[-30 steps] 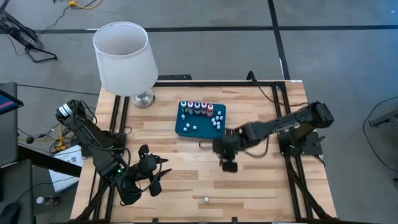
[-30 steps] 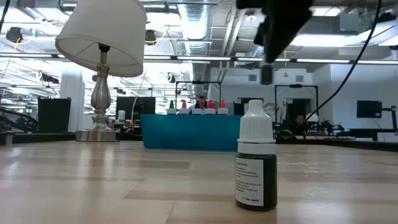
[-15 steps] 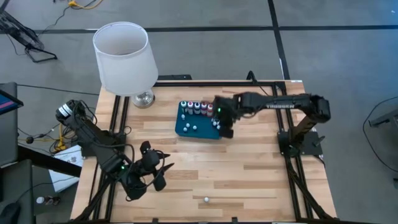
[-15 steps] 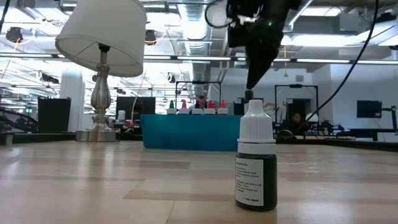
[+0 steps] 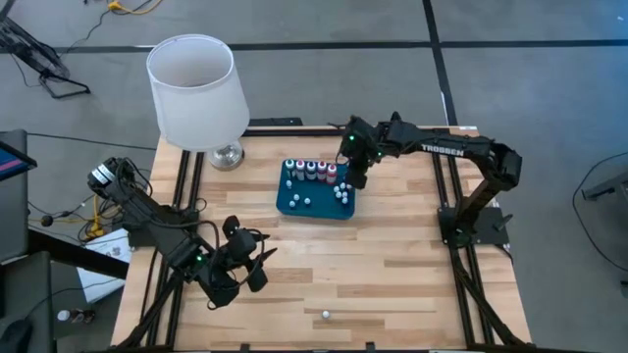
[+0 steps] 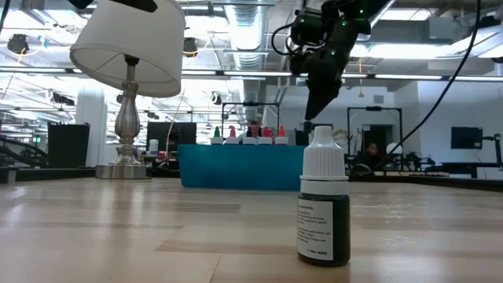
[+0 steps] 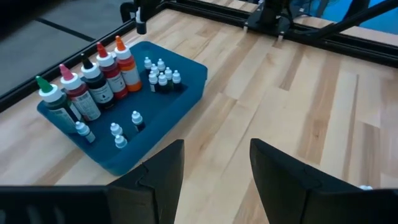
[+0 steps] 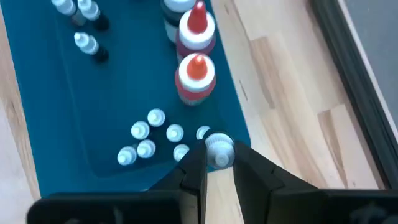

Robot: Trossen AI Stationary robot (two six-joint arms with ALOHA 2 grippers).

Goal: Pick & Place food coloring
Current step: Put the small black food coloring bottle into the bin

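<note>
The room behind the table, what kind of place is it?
Probably a robotics lab or workshop in an industrial hall: bare ceiling ducts overhead, monitors on far benches, and cables trailing across the grey floor beside the wooden table.

The high view looks straight down on the whole table [image 5: 392, 275]. The low view sits at tabletop level, close behind 1 small bottle [image 6: 323, 206], facing the teal tray [image 6: 236, 167] and the room. The left wrist view faces the tray [image 7: 180, 99] from a distance; the right wrist view looks down on it [image 8: 56, 118] from close above.
</note>
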